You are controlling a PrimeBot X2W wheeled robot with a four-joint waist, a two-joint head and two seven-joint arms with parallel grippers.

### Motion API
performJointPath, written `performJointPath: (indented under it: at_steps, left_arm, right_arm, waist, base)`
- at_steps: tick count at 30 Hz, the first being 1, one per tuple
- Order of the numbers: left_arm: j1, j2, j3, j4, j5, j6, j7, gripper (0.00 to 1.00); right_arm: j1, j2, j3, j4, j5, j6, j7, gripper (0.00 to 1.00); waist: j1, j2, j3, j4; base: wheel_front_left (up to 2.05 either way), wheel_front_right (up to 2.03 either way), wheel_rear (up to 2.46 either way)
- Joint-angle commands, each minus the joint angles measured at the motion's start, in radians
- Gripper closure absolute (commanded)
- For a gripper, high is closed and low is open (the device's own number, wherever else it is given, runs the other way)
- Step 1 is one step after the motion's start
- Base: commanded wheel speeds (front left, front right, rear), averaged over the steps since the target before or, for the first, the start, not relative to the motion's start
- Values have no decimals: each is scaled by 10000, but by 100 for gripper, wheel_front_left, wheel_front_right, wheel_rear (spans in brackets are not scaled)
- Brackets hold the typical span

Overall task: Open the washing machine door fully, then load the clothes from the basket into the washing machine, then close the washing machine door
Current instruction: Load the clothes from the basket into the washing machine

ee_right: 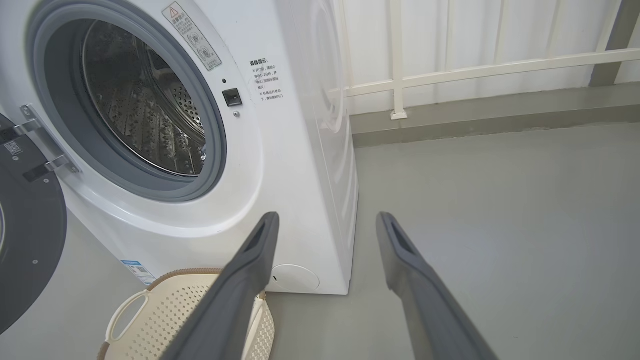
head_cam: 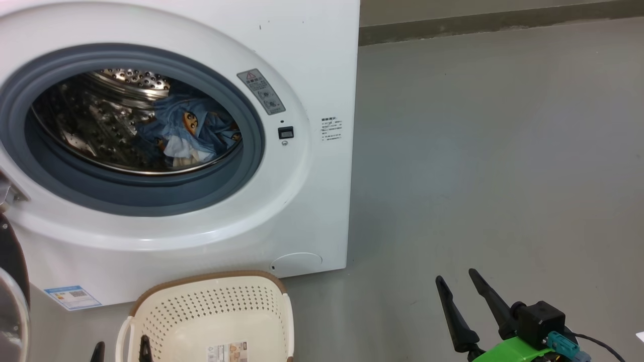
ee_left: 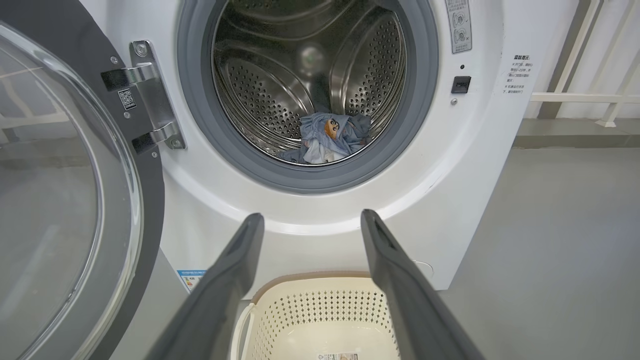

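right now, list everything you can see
washing machine: one, white, on the floor
door: one, black rim, clear glass, swung open at the left
drum: one, steel, inside the machine
clothes: one heap, light blue and white, in the drum
basket: one, cream, brown rim, on the floor before the machine
label: one, blue, low on the machine front
railing: one, white, at the back
left gripper: one, dark jaws open, by the basket
right gripper: one, dark jaws open, over floor
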Motion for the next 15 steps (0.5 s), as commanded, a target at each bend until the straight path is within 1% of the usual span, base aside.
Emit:
performJointPath:
  at_steps: [1,15]
  left_arm:
    - [-175,-6,312,-344,-75,63,-82,0]
    - [-90,-9,116,-433,-47,184,-82,0]
  right_arm:
    - [-82,-19,231,-241,-62,16,-48,0]
    - [-35,-16,246,-280,-103,16,-48,0]
  waist:
    - [0,0,-2,-4]
    - [0,0,-81,-15]
  base:
    - [0,0,0]
    - [0,0,0]
